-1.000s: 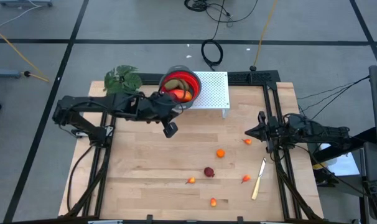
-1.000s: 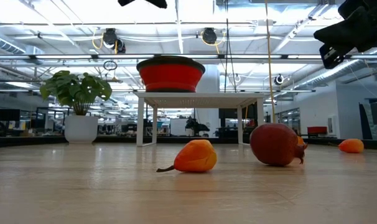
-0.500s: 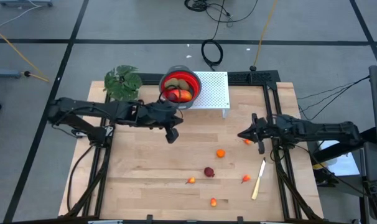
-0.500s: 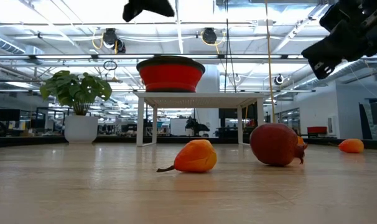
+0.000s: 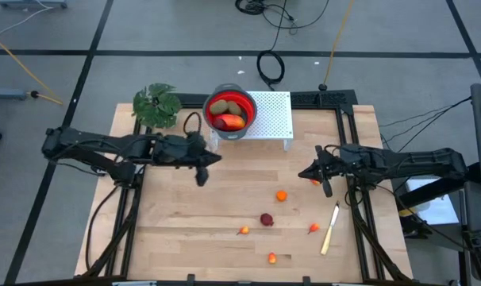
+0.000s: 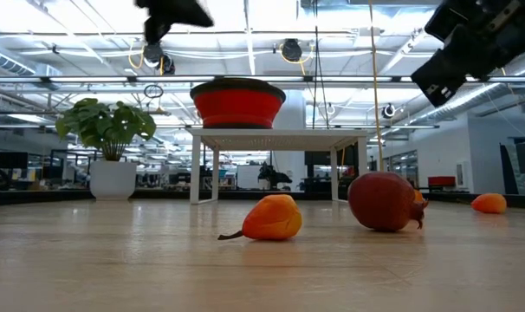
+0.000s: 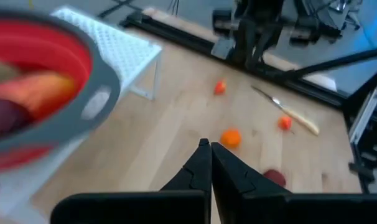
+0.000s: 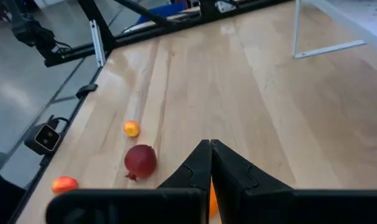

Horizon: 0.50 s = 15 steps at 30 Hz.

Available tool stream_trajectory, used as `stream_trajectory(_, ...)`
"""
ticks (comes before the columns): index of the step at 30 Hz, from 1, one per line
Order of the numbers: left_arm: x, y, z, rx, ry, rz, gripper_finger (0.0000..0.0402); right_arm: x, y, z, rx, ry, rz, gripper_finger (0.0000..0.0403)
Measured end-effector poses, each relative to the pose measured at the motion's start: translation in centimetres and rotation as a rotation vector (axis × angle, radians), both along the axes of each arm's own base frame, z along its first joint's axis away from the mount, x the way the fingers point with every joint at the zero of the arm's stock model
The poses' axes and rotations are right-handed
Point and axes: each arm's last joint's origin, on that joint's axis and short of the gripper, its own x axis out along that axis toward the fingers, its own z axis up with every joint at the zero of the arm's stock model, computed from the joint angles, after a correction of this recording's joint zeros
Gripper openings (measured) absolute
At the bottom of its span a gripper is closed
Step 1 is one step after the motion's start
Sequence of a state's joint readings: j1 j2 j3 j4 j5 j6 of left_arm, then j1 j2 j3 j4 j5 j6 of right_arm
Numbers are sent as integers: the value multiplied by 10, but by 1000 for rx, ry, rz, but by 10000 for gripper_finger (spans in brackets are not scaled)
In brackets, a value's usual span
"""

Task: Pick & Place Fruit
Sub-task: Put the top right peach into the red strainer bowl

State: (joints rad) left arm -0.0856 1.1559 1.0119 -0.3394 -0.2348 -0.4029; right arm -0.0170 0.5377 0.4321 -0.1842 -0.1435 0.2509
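Fruit lies in two groups, placed here relative to the red bowl (image 5: pixel 229 111), which stands on a white perforated stand (image 5: pixel 272 115) at the far edge of the wooden surface (image 5: pixel 177 222). Inside the bowl rest two olive-brown ovals (image 5: pixel 219 106), a dark red piece and a longer red-orange piece (image 5: pixel 231 121). The remaining fruit is loose on the surface, nearer the front edge than the bowl: a dark red round fruit (image 5: pixel 267 219), an orange ball (image 5: pixel 281 195), and four small orange-red bits (image 5: pixel 243 230), (image 5: pixel 272 257), (image 5: pixel 313 228), (image 5: pixel 313 179). In the low view the dark red round fruit (image 6: pixel 385 201) sits just beside a stemmed orange bit (image 6: pixel 271 217), with the bowl raised on its stand behind them.

Left arm (image 5: pixel 105 147) reaches in from the side of the leafy green plant (image 5: pixel 155 103), which stands just beside the bowl; the left end effector (image 5: pixel 201 163) hovers above the surface just in front of the bowl, its fingers (image 7: pixel 201 165) pressed together and holding nothing.

Right arm (image 5: pixel 399 163) extends from the opposite side of the surface; the right end effector (image 5: pixel 312 171) hangs well to the right of the bowl, over the small bit nearest it, fingers (image 8: pixel 204 163) likewise pressed together and empty.

Pale-handled knife (image 5: pixel 330 229) lies on the surface well apart from the bowl, just beside one small orange-red bit.
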Motion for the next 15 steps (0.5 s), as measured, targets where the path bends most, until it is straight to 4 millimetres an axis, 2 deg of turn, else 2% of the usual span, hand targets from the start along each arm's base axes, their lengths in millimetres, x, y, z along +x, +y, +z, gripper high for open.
stream_trajectory(9, -28, -1, -17, 16, -78, -27, 2, 5, 4, 13, 9, 239, 36, 1)
stream_trajectory(15, -40, -3, -26, 45, -141, -58, 9, 11, 7, 15, 7, 384, 43, 1)
